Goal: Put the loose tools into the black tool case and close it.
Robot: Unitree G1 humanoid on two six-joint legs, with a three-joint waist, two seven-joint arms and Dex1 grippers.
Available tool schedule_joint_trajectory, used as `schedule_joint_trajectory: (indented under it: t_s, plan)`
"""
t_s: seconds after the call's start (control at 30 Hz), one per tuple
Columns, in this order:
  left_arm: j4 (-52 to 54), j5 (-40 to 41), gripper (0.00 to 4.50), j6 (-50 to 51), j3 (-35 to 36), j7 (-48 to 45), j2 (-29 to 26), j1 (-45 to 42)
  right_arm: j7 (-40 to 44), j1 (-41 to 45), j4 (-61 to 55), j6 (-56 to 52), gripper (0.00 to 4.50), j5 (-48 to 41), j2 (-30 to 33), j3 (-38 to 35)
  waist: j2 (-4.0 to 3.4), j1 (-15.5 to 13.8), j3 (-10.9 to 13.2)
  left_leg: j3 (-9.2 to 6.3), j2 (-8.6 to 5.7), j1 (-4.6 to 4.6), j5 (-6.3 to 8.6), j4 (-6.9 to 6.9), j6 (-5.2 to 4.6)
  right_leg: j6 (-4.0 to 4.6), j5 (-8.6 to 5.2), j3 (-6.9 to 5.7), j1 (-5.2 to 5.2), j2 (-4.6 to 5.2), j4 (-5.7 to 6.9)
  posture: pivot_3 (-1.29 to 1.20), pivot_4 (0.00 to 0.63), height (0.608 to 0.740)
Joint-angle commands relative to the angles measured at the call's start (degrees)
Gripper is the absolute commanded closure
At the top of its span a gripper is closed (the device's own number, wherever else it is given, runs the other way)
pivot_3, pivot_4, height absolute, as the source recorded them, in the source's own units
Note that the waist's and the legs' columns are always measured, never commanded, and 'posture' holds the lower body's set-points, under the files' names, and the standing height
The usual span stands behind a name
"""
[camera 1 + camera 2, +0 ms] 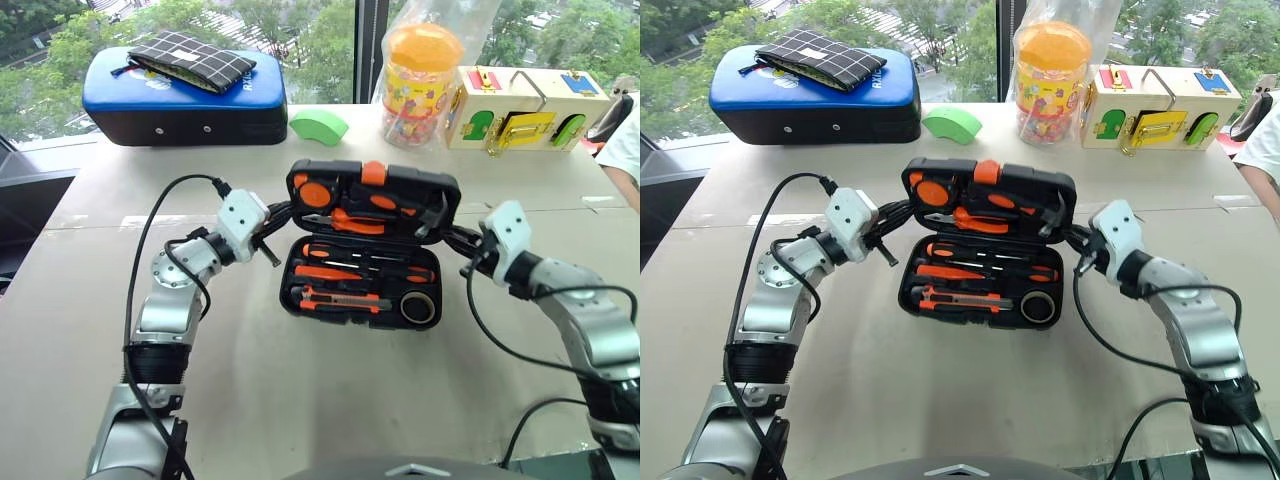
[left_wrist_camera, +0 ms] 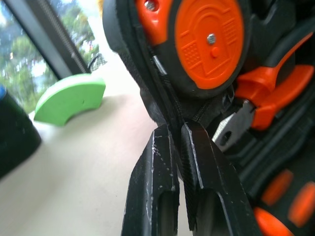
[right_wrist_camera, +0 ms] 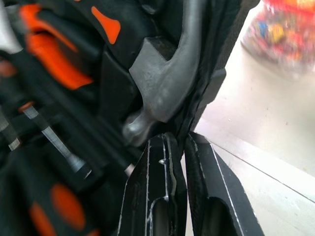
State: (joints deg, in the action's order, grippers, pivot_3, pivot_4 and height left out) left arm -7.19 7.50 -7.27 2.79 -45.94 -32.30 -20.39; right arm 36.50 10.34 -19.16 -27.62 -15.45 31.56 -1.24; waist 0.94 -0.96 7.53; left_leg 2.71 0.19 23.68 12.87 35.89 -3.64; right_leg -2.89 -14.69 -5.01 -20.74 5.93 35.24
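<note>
The black tool case (image 1: 292, 285) lies open at the table's middle, its lid (image 1: 455, 195) raised with the inside facing me. Orange-and-black tools sit in its recesses: screwdrivers (image 1: 365, 270) and a dark tape roll (image 1: 418, 306) in the base, a plier-like tool (image 1: 350, 220) in the lid. My left gripper (image 1: 283, 212) is shut on the lid's left rim (image 2: 165, 105), beside a round orange insert (image 2: 209, 44). My right gripper (image 1: 452, 238) is shut on the lid's right rim (image 3: 206, 93), next to a grey hammer head (image 3: 167, 83).
Along the window at the back stand a blue-topped case (image 1: 185, 95) with a checked pouch (image 1: 195, 60) on it, a green block (image 1: 318, 126), an orange-lidded jar (image 1: 420, 85) and a colourful wooden latch box (image 1: 525, 108). A person's sleeve (image 1: 625, 140) shows at the far right.
</note>
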Motion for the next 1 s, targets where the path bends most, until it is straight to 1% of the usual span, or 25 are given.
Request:
schedule_joint_trajectory:
  t_s: [0.03,0.07,0.1,0.13,0.17,0.2,0.23,0.27,0.3,0.33,0.37,0.4,0.43,0.47,0.53,0.6,0.67,0.77,0.87,0.93,1.0]
  plan:
    - [2.3,-0.4,4.50,-1.8,-0.8,-2.5,-2.4,1.8,1.7,-3.8,-4.4,0.5,4.42,-2.3,1.6,-3.0,-0.03,-0.1,0.0,-0.01,0.00,0.00,0.09,0.03,0.04,0.01,0.00,-0.01,0.01,0.02,0.02,0.00,0.150,0.740]
    - [3.5,2.2,4.50,1.4,-0.2,-4.9,-3.8,3.0,2.4,-5.5,-6.0,0.6,4.42,-3.0,2.5,-3.8,-0.03,-0.3,0.0,-0.04,0.00,0.02,0.20,0.09,-0.09,0.02,-0.01,-0.02,0.01,0.05,0.03,0.00,0.150,0.740]
    - [5.4,6.6,4.50,7.9,1.6,-6.6,-5.4,4.3,3.2,-8.0,-8.0,0.7,4.42,-2.5,4.2,-4.4,-0.03,-0.3,0.0,-0.06,0.00,0.03,0.21,0.15,-0.11,0.07,-0.03,-0.03,0.01,0.07,0.04,0.00,0.150,0.740]
    - [7.3,13.8,4.18,20.4,4.1,-9.1,-8.9,5.5,4.3,-11.3,-10.2,0.6,4.15,-1.7,6.7,-5.1,-0.03,-0.2,0.0,-0.07,0.00,0.05,0.23,0.17,-0.13,0.14,-0.08,-0.03,0.01,0.09,0.04,0.00,0.150,0.740]
    - [7.9,20.5,3.79,31.7,6.0,-17.6,-16.6,8.9,6.4,-15.9,-12.9,-1.2,3.80,-2.7,9.4,-7.4,0.00,0.1,0.0,-0.06,0.00,0.07,0.28,0.19,-0.23,0.17,-0.10,-0.01,0.01,0.11,0.04,0.00,0.150,0.740]
    - [6.3,24.1,3.39,39.5,7.9,-22.7,-22.3,10.5,8.2,-20.0,-14.8,-2.6,3.43,-3.7,11.7,-9.7,0.02,0.6,0.0,-0.06,0.01,0.06,0.29,0.18,-0.27,0.14,-0.11,-0.02,-0.01,0.09,0.06,0.00,0.150,0.740]
    - [4.0,26.5,3.03,44.8,9.2,-26.3,-26.9,11.0,10.0,-23.6,-16.2,-3.1,3.41,-4.6,13.6,-11.7,0.00,1.1,0.0,-0.07,0.07,0.08,0.18,0.14,-0.37,0.14,-0.12,-0.04,-0.09,0.02,0.07,0.00,0.150,0.740]
    - [2.8,27.5,3.03,46.1,10.0,-30.1,-30.8,11.6,11.9,-27.0,-17.6,-3.5,3.41,-5.9,14.9,-13.7,0.02,1.2,0.1,-0.05,0.13,0.04,0.15,0.10,-0.27,0.07,-0.12,-0.05,-0.10,-0.08,0.05,0.00,0.150,0.740]
    - [2.3,28.6,3.03,47.6,10.5,-31.9,-33.0,11.3,12.9,-29.2,-18.6,-3.7,3.41,-7.2,15.6,-15.2,-0.06,1.2,0.1,-0.08,0.14,0.05,0.14,0.12,-0.20,-0.05,-0.20,-0.13,-0.11,-0.12,0.11,0.00,0.150,0.740]
    - [3.0,30.1,2.98,49.6,10.6,-33.7,-34.7,10.8,14.2,-30.9,-20.0,-4.7,3.67,-9.5,16.0,-16.4,-0.14,1.1,0.2,-0.13,0.15,0.06,0.21,0.10,-0.29,-0.06,-0.21,-0.23,-0.12,-0.12,0.12,0.00,0.150,0.740]
    - [4.2,31.5,3.26,51.2,10.8,-35.1,-35.7,10.6,15.3,-32.1,-21.3,-5.2,4.04,-11.1,16.5,-16.8,-0.26,0.9,0.2,-0.15,0.16,0.03,0.26,0.10,-0.34,-0.05,-0.23,-0.24,-0.10,-0.12,0.12,0.00,0.150,0.740]
    - [5.6,32.9,3.61,52.9,11.0,-35.8,-36.0,10.4,15.9,-32.7,-22.3,-5.5,4.33,-11.7,16.9,-16.7,-0.38,0.6,0.3,-0.17,0.16,-0.01,0.37,0.12,-0.09,-0.01,-0.36,-0.24,-0.06,-0.11,0.15,0.00,0.150,0.740]
    - [7.7,34.6,3.95,54.8,11.1,-36.0,-35.8,10.2,16.2,-32.5,-23.3,-6.4,4.50,-12.8,17.2,-16.0,-0.47,0.3,0.3,-0.15,0.17,-0.02,0.37,0.15,-0.05,-0.08,-0.44,-0.19,-0.04,-0.05,0.12,0.00,0.150,0.740]
    - [9.1,35.7,4.43,56.2,11.3,-36.0,-35.6,10.1,16.2,-32.2,-24.0,-7.0,4.50,-13.5,17.4,-15.5,-0.48,0.2,0.3,-0.03,0.17,-0.06,0.37,0.17,-0.05,-0.09,-0.45,-0.22,-0.03,0.09,0.10,0.00,0.150,0.740]
    - [12.9,36.7,4.43,56.7,10.5,-34.8,-34.2,9.7,15.7,-30.0,-25.4,-8.1,4.50,-14.4,17.3,-11.7,-0.33,0.1,0.3,0.01,0.17,-0.04,0.37,0.22,-0.05,-0.08,-0.45,-0.26,-0.03,0.22,0.09,0.00,0.150,0.740]
    - [16.6,37.3,4.43,56.8,9.2,-33.7,-32.3,9.4,14.4,-25.3,-25.8,-9.7,4.50,-12.5,16.4,-3.2,-0.20,0.1,0.3,0.01,0.17,-0.02,0.38,0.24,-0.05,-0.07,-0.44,-0.29,-0.05,0.28,0.08,0.00,0.150,0.740]
    - [19.2,36.4,4.43,55.6,7.7,-32.3,-30.1,8.9,12.8,-20.5,-24.1,-12.3,4.50,-9.4,15.8,5.4,-0.14,0.2,0.3,0.01,0.17,0.04,0.38,0.22,-0.05,0.14,-0.32,-0.32,-0.14,0.29,0.07,0.00,0.150,0.740]
    - [20.9,35.2,4.43,54.2,6.2,-31.3,-28.4,8.1,9.2,-15.6,-20.3,-14.5,4.50,-5.9,13.2,12.6,-0.02,0.1,0.2,0.01,0.17,0.12,0.30,0.11,0.08,0.21,-0.30,-0.38,-0.28,0.29,0.09,0.00,0.150,0.740]
    - [21.5,34.5,4.43,53.2,5.0,-30.6,-27.5,7.3,6.6,-12.8,-16.6,-15.8,4.50,-5.4,9.8,14.2,0.03,0.1,0.2,0.01,0.17,0.13,0.13,0.07,0.03,0.21,-0.29,-0.43,-0.29,0.28,0.09,0.00,0.150,0.740]
    - [21.4,34.1,4.43,52.8,4.4,-30.3,-27.0,6.9,3.7,-10.6,-13.4,-16.4,4.50,-5.4,6.3,12.9,0.02,0.1,0.2,0.03,0.17,0.13,0.13,0.09,0.03,0.21,-0.29,-0.43,-0.28,0.28,0.08,0.00,0.150,0.740]
    - [21.2,33.2,4.43,51.8,3.8,-29.9,-26.5,6.9,1.3,-7.8,-10.6,-17.0,4.50,-5.5,3.1,11.0,0.20,0.8,0.2,0.05,0.19,0.04,0.19,0.10,0.06,0.19,-0.29,-0.41,-0.25,0.25,0.10,0.00,0.150,0.740]
